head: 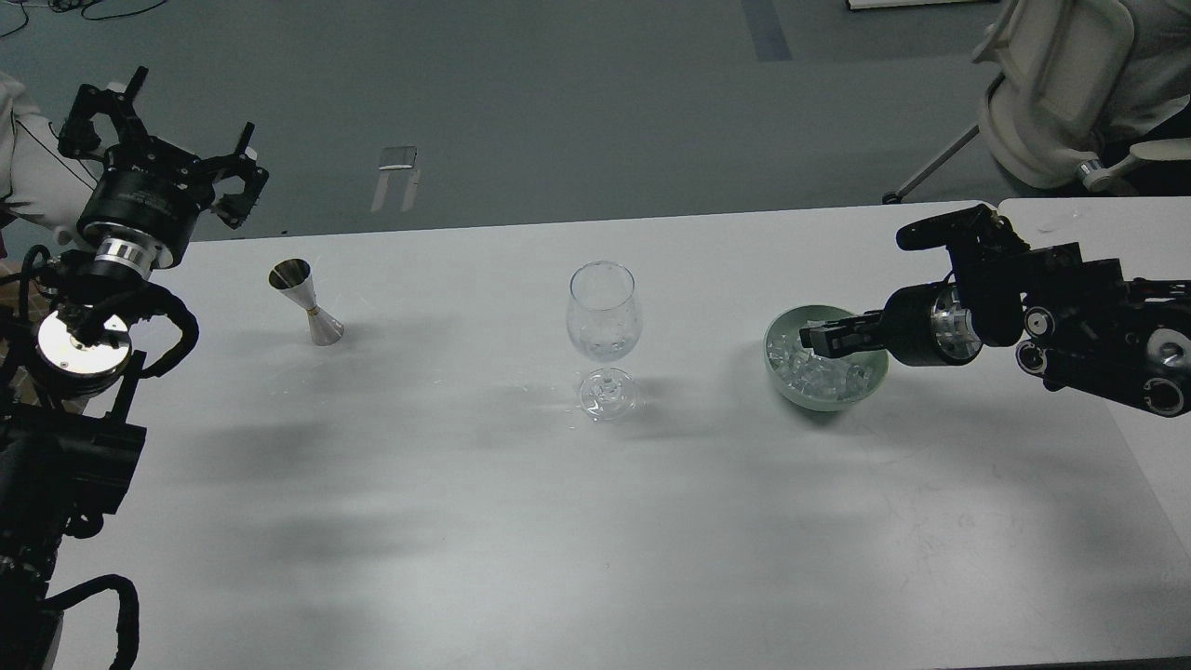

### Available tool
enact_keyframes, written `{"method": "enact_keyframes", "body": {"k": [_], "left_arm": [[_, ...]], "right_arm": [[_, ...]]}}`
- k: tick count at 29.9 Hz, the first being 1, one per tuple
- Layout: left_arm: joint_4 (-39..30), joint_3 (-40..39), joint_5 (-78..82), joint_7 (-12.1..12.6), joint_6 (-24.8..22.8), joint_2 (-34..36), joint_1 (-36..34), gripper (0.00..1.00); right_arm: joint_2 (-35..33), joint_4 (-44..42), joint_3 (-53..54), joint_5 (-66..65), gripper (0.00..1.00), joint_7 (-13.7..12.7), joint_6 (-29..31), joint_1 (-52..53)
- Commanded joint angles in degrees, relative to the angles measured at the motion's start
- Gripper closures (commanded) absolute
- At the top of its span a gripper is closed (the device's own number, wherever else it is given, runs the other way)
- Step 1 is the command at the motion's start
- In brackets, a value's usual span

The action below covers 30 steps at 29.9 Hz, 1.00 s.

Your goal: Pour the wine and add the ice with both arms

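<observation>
A clear stemmed wine glass (603, 321) stands upright at mid-table; a little clear content (603, 347) sits low in its bowl, and I cannot tell wine from ice there. A pale green bowl (819, 398) to its right holds a heap of clear ice chunks (823, 374). My right gripper (819, 338) hovers just above the ice, inside the bowl's rim, fingers drawn close; no chunk shows between them. A steel jigger (305, 302) stands at the far left. My left gripper (166, 138) is open and empty, raised beyond the table's far-left edge, well away from the jigger.
A white office chair (1051, 84) stands behind the table at the far right. A second white table (1098, 223) adjoins on the right. Grey floor lies beyond the far edge. White cloth (19, 167) shows at the far left.
</observation>
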Motion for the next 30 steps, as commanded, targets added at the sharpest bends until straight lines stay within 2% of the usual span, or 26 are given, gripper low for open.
{"method": "enact_keyframes", "body": {"k": [1,9,17,20,24,30], "left_arm": [[0.00,0.00,0.00,0.09,0.00,0.21,-0.06,0.02],[-0.01,-0.35,-0.26,0.09,0.00,0.39,-0.24,0.02],[-0.09,-0.44,-0.53,0.09,0.00,1.62,-0.32,0.02],[-0.09,-0.44,-0.53,0.09,0.00,1.88,-0.32,0.02],[-0.09,-0.52,-0.61,0.09,0.09,1.97,-0.50,0.02],[-0.09,-0.88,-0.79,0.00,0.36,2.32,-0.24,0.02]], "right_arm": [[-2.90,3.93,2.88,0.00,1.00,-0.01,0.15,0.69],[-7.82,10.96,9.12,0.00,1.00,-0.01,0.33,3.32],[-6.78,11.67,18.17,0.09,1.00,-0.45,0.33,5.97],[-3.88,12.46,20.38,0.00,1.00,-0.62,0.33,6.49],[3.32,12.02,20.29,-0.26,1.00,-0.80,0.33,7.72],[8.95,10.71,19.94,-0.44,1.00,-0.71,0.42,7.28]]}}
